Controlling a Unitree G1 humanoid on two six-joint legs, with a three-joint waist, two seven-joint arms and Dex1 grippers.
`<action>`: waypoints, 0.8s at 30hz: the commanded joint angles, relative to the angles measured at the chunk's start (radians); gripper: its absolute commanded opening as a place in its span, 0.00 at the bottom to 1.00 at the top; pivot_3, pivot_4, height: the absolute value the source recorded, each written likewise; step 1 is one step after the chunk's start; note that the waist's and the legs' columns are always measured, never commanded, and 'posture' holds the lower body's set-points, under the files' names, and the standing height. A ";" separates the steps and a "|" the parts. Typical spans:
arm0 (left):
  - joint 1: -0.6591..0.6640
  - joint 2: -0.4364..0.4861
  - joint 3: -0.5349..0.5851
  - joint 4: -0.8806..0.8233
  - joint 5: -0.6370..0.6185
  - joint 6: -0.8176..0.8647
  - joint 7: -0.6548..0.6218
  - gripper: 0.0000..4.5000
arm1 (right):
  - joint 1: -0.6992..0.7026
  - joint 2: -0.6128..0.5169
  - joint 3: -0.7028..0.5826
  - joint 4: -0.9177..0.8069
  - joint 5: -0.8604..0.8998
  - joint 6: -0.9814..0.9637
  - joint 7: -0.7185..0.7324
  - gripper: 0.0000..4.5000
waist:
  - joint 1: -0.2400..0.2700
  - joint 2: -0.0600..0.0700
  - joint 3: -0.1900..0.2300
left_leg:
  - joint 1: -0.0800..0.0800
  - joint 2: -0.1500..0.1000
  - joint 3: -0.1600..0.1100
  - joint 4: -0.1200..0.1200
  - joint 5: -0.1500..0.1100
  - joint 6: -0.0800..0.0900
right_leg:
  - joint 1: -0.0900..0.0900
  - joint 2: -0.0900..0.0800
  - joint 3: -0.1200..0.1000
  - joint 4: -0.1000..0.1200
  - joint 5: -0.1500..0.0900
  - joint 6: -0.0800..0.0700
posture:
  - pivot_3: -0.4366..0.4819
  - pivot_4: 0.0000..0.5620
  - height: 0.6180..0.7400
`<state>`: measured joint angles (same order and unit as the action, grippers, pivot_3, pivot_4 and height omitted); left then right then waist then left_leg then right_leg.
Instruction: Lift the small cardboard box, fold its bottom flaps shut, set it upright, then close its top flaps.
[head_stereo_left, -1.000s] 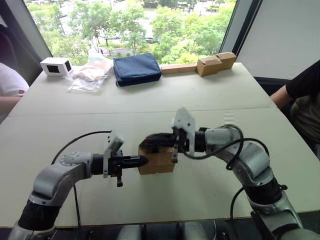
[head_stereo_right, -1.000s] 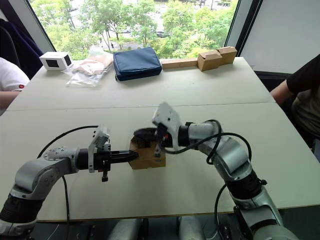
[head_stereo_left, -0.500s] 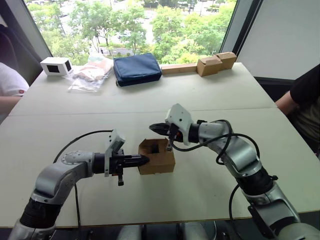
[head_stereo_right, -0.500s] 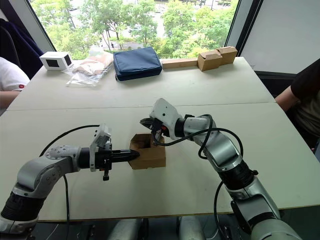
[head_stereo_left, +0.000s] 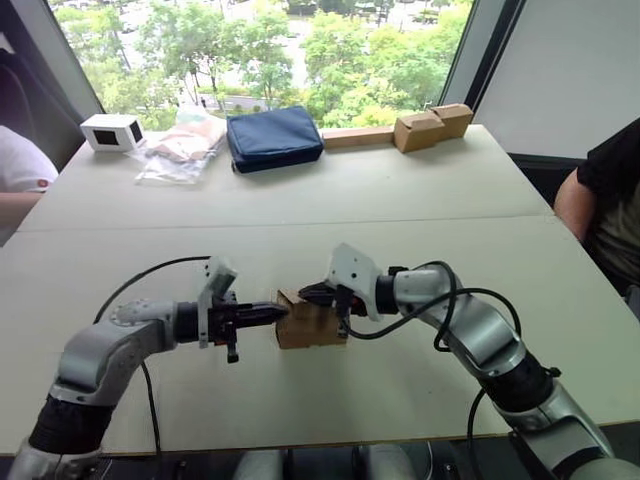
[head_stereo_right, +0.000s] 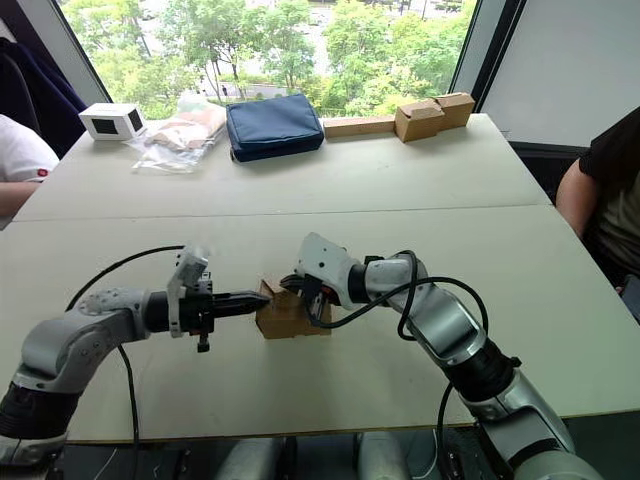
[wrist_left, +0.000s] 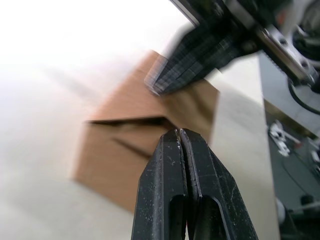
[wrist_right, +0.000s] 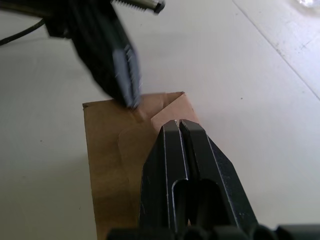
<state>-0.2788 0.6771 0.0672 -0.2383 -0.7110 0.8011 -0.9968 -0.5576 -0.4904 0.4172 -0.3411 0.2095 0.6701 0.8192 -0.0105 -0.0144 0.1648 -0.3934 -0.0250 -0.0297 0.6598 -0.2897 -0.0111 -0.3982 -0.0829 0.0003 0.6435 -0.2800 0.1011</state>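
The small cardboard box (head_stereo_left: 312, 328) stands upright on the white table (head_stereo_left: 420, 190), near its front middle. Its top flaps (wrist_right: 112, 145) lie folded down over the opening, and one paler flap corner (wrist_right: 172, 107) sticks out at the edge. My right gripper (head_stereo_left: 310, 293) is shut and rests on the top flaps from the right. My left gripper (head_stereo_left: 281, 311) is also shut, its tip touching the box's upper left edge. In the left wrist view my left gripper (wrist_left: 179, 133) points at the box's side (wrist_left: 120, 155). The bottom flaps are hidden under the box.
At the table's far side lie a navy pouch (head_stereo_left: 273, 138), a white device (head_stereo_left: 111, 131), clear plastic bags (head_stereo_left: 180, 150) and two joined tan boxes on a long strip (head_stereo_left: 432, 125). A person's sleeve (head_stereo_left: 20, 165) shows at the left edge, another person (head_stereo_left: 605, 190) at the right.
My right gripper came down from above the open box onto its top, and the flaps now lie folded down. My left gripper rose a little to the box's upper left edge.
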 joint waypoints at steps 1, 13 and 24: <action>-0.029 -0.016 -0.020 -0.017 0.001 -0.019 0.000 0.01 | -0.003 0.001 -0.018 -0.035 0.000 -0.007 -0.001 0.00 | -0.001 0.000 0.000 | 0.000 0.000 0.000 0.000 0.000 0.000 | 0.000 0.000 0.000 0.000 0.000 0.000 | 0.48 0.27 1.00; -0.099 -0.137 -0.093 0.141 0.128 -0.134 0.063 0.01 | -0.002 -0.018 -0.068 -0.086 0.031 0.016 0.005 0.00 | -0.001 0.000 0.000 | 0.000 0.000 0.000 0.000 0.000 0.000 | 0.000 0.001 0.000 0.000 0.000 0.000 | 0.48 0.27 1.00; -0.108 -0.182 -0.102 0.141 0.115 -0.123 0.065 0.01 | 0.081 -0.094 -0.083 -0.202 0.116 0.083 0.056 0.00 | 0.000 0.000 0.000 | 0.000 0.000 0.000 0.000 0.000 0.000 | 0.001 0.000 0.000 -0.001 0.000 0.000 | 0.48 0.27 1.00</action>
<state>-0.3855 0.4987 -0.0270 -0.0835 -0.5935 0.6698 -0.9335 -0.4722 -0.5796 0.3366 -0.5083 0.3277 0.7598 0.8786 -0.0106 -0.0146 0.1649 -0.3934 -0.0252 -0.0299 0.6595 -0.2896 -0.0112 -0.3973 -0.0829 -0.0001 0.6421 -0.2799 0.1013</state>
